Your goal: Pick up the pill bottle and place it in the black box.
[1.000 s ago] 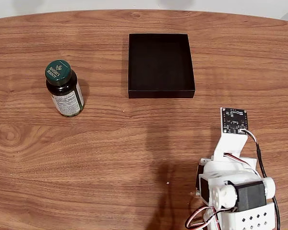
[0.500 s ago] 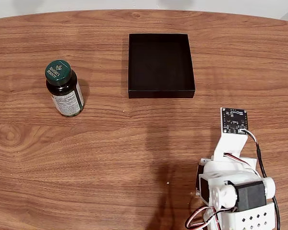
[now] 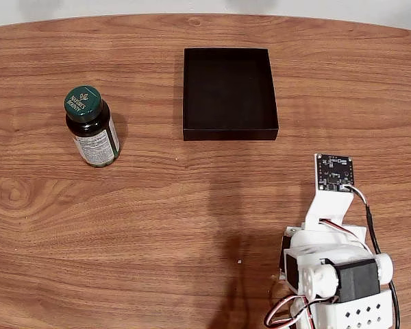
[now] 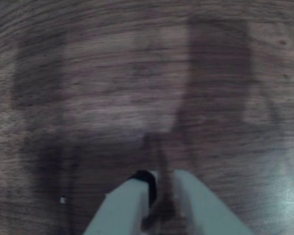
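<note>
My gripper hangs near the table's front right corner, fingers together on nothing. The pill bottle stands upright far toward the left edge; the black box waits by the back edge.
</note>
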Tool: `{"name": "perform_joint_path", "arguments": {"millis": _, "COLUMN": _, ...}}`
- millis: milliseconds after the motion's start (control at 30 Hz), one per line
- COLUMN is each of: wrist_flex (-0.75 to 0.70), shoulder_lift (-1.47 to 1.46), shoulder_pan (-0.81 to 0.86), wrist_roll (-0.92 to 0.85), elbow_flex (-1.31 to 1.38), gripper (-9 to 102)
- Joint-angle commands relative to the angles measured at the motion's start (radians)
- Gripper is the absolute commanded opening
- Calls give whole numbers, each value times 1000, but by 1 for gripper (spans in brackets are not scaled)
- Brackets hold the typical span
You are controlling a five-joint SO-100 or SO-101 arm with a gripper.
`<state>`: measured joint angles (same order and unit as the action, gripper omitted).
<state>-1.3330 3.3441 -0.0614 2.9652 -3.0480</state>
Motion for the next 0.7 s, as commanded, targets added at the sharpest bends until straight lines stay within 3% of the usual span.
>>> {"name": "perform_joint_path", "arguments": {"millis": 0, "wrist_flex": -170, "shoulder_lift": -5, "shoulder_pan": -3, "wrist_roll": 28, "elbow_flex": 18, "gripper": 0}}
{"name": "perform_joint_path", "arguments": {"millis": 300, "wrist_flex": -164, "shoulder_lift": -6, "shoulder_pan": -49, "wrist_roll": -5, "elbow_flex": 18, "gripper": 1}}
{"name": "perform_joint_path", "arguments": {"millis": 433, "wrist_flex": -97, "shoulder_lift": -6, "shoulder_pan": -49, "wrist_roll": -28, "elbow_flex": 18, "gripper": 10}}
{"name": "perform_joint_path", "arguments": {"millis": 667, "wrist_flex": 29, "shoulder_lift": -6, "shoulder_pan": -58, "wrist_roll": 153, "elbow_flex": 21, "gripper": 15}}
